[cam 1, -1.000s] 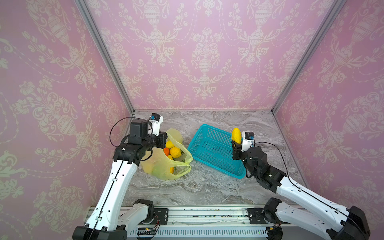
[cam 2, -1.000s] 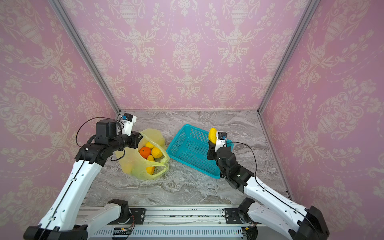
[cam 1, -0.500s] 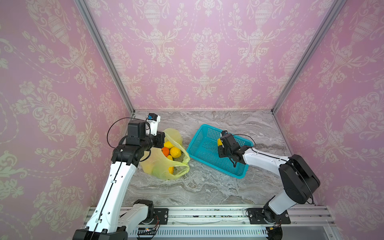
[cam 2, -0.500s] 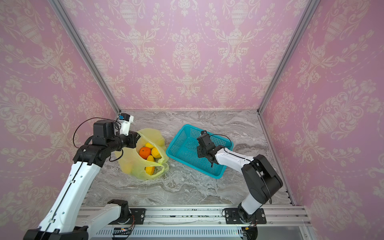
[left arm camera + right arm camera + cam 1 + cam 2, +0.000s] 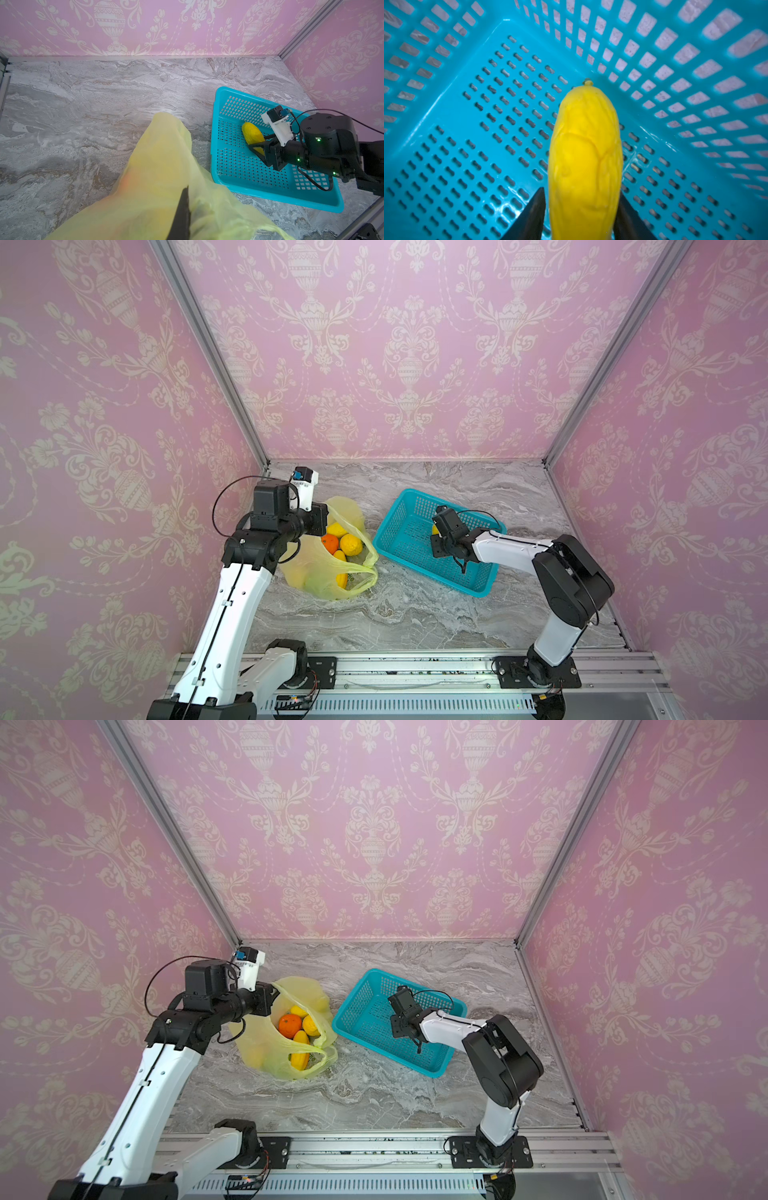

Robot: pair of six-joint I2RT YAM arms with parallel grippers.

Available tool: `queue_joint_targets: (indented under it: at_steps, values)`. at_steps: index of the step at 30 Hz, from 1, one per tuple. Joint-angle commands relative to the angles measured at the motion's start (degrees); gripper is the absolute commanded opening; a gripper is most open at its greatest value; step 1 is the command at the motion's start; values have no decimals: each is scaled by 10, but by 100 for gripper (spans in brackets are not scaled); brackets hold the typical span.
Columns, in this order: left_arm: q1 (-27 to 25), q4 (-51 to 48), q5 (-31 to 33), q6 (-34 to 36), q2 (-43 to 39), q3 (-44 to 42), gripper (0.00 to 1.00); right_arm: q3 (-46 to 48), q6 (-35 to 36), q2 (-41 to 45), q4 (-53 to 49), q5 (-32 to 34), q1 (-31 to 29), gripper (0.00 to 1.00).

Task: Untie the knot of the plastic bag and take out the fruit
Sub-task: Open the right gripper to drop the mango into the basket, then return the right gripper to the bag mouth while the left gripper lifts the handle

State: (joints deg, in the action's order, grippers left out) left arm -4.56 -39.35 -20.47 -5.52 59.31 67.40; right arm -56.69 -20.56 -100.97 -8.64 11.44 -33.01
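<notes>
Grey, marble-veined tabletop (image 5: 415,614) in both top views, bearing two things directly. Toward the left, a translucent yellow-green plastic bag (image 5: 309,572), slumped on the stone pattern with its mouth gaping upward. Just beside it on the right, a turquoise perforated basket (image 5: 411,549), set askew to the table's edges; contact between the two impossible to judge.

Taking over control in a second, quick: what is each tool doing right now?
Left tool: closed on the thin translucent yellow-green plastic bag.
Right tool: open, jaws either side of the long yellow mango lying in the turquoise perforated plastic basket.
</notes>
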Motion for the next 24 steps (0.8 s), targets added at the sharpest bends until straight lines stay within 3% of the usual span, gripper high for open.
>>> queue_joint_targets:
  at_steps: [1, 5, 8, 12, 16, 19, 24]
  values:
    - [6, 16, -24, -12, -2, -6, 0, 18, 5, 30, 10, 11, 2, 67]
    - [6, 20, -41, -13, -1, -7, 0, 50, 14, 81, 29, 14, 2, 72]
    - [6, 23, -49, -14, -1, -8, 0, 88, 30, 148, 56, -5, -1, 70]
    - [7, 27, -54, -16, -1, -9, 0, 157, 65, 277, 112, -43, -31, 48]
    - [7, 28, -55, -17, -1, -9, 0, 229, 130, 383, 217, -91, -122, 33]
    - [7, 30, -57, -18, -1, -9, 0, 247, 177, 379, 270, -113, -198, 27]
    - [7, 34, -66, -19, -2, -11, 0, 189, 204, 278, 269, -112, -263, 18]
